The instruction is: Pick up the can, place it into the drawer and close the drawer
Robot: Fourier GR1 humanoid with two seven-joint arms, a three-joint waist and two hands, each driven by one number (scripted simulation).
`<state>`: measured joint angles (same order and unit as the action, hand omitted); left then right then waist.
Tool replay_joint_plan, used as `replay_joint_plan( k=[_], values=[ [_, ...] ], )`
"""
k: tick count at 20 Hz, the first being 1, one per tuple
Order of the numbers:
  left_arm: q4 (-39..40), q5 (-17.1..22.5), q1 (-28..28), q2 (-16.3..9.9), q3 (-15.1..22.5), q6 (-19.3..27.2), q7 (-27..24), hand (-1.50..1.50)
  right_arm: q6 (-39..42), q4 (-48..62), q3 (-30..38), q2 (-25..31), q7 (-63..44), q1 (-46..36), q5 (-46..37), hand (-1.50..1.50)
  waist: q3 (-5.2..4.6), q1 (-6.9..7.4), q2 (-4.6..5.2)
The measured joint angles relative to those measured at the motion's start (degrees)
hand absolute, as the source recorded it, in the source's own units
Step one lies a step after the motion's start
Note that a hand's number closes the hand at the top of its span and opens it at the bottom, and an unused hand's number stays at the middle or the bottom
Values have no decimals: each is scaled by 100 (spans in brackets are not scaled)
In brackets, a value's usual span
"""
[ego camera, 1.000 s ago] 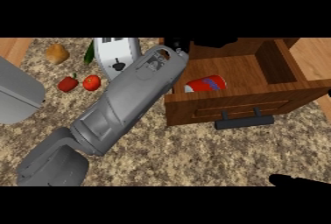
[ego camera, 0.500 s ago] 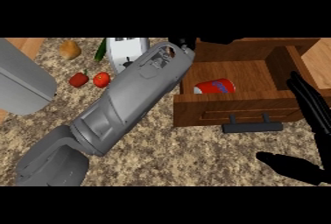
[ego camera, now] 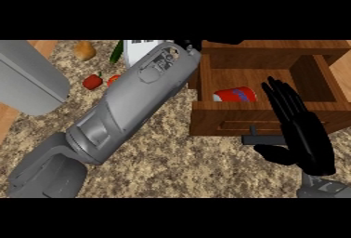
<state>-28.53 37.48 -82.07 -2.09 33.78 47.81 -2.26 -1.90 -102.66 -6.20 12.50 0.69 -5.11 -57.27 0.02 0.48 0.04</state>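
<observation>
Kitchen setting, indicated by speckled granite-look counter (ego camera: 178, 162), open wooden drawer (ego camera: 267, 114) set on it, red vegetables (ego camera: 93, 82), bread roll (ego camera: 84, 50) laid out on top

speckled counter (ego camera: 171, 162) — two red fruits (ego camera: 93, 82), perhaps tomatoes, a brownish lump (ego camera: 84, 50), a white box (ego camera: 145, 46).

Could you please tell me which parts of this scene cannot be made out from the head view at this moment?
- Left hand: hidden beyond the end of the left forearm near the drawer's back corner; its fingers cannot be judged.
- Can: its lower part is hidden behind the drawer's front panel.
- Drawer handle: partly covered by the open right hand.
</observation>
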Motion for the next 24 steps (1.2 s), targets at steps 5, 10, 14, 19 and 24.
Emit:
replay_joint_plan(
  k=[5, 10, 14, 19, 24],
  values=[
    [-580, -179, 191, -460, 74, -76, 472, -150, -776, 1128, 140, -239, 254, -346, -249, -150, -9, 90, -32],
    [-1226, -340, 484, -871, 138, -64, 830, -150, -1357, 2167, 408, -313, 416, -990, -452, -150, -83, 158, -100],
    [-1745, -430, 722, -1207, 193, -85, 1115, -150, -1728, 2925, 547, -328, 560, -1350, -596, -150, -94, 212, -111],
    [-2352, -518, 987, -1677, 213, -207, 1456, -150, -2225, 4085, 786, -290, 620, -2053, -848, -150, -72, 275, -82],
    [-2907, -622, 1377, -2087, 189, -278, 1711, -150, -2893, 5153, 1016, -380, 652, -2746, -996, -150, -45, 257, -51]
  ],
)
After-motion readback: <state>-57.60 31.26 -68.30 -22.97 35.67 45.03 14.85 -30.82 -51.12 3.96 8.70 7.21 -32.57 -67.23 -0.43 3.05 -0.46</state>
